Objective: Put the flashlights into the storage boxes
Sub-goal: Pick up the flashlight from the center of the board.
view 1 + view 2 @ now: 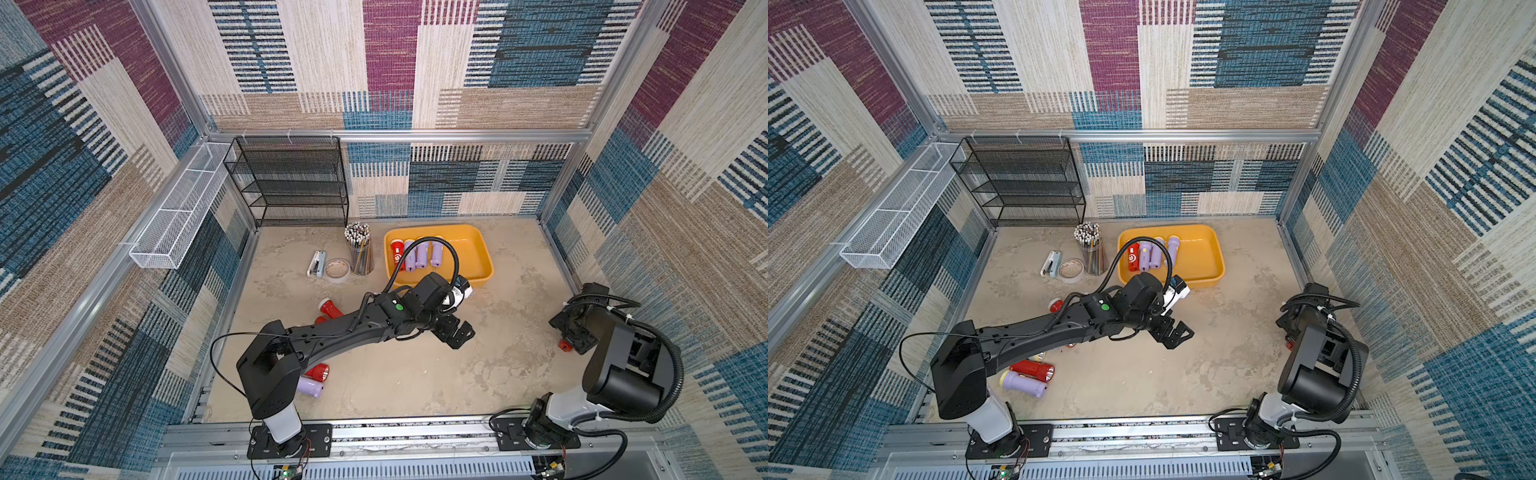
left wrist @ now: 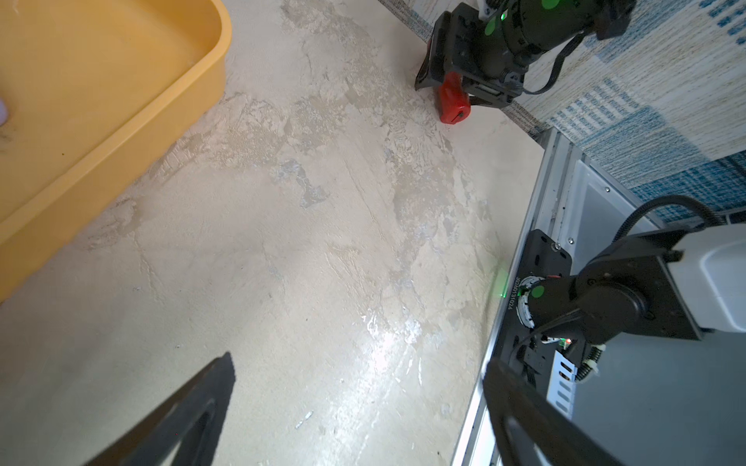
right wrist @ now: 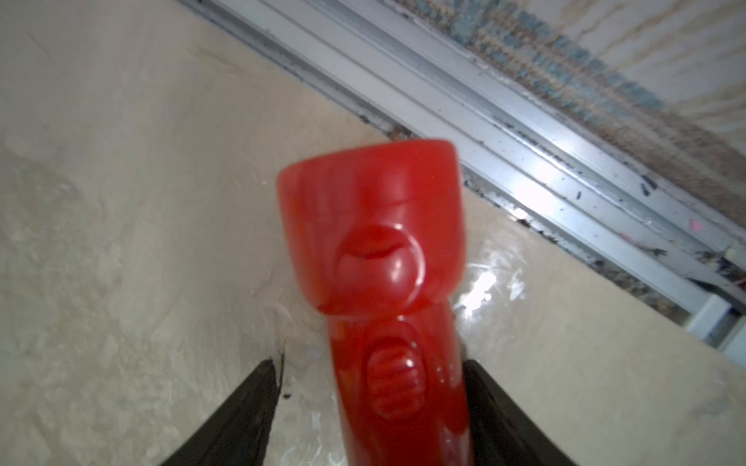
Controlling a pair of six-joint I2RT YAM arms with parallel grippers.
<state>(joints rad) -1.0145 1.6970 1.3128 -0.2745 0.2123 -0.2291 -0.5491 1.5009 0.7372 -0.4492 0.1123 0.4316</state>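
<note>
**Torch not yet clamped at the table's edge: a slip is the main danger**

The biggest risk is a lost grip. The right gripper [image 3: 369, 365] straddles a red flashlight [image 3: 371, 242] that lies on the table [image 1: 415, 374], close to the aluminium rail [image 3: 524, 153] on the robot's right. Its jaws stand half-narrowed about the barrel. One finger touches the plastic, while a strip of table shows between the other finger and the barrel, so I judge the torch not yet clamped. The barrel looks smooth, glossy and round. If the arm lifts before both fingers bear on it, the torch probably rolls or pivots out, perhaps against the rail, where it would be harder to reach.

Next comes the carry. The yellow tray [image 1: 467, 255] sits well apart, at the back of the table. The flared head sticks out beyond the fingertips, so a fast swing could tip it downward in the grip.

Smaller is a clash of arms. The left gripper [image 1: 462, 337] hangs wide and empty over the middle of the table, in front of the tray and beside the likely path to it.

Least is the landing. The four flashlights [image 1: 422, 253] in the tray lie side by side at one end, and a torch dropped from height could bounce over the shallow wall. The loose flashlights [image 1: 320, 372] by the left arm's base wait their turn.
</note>
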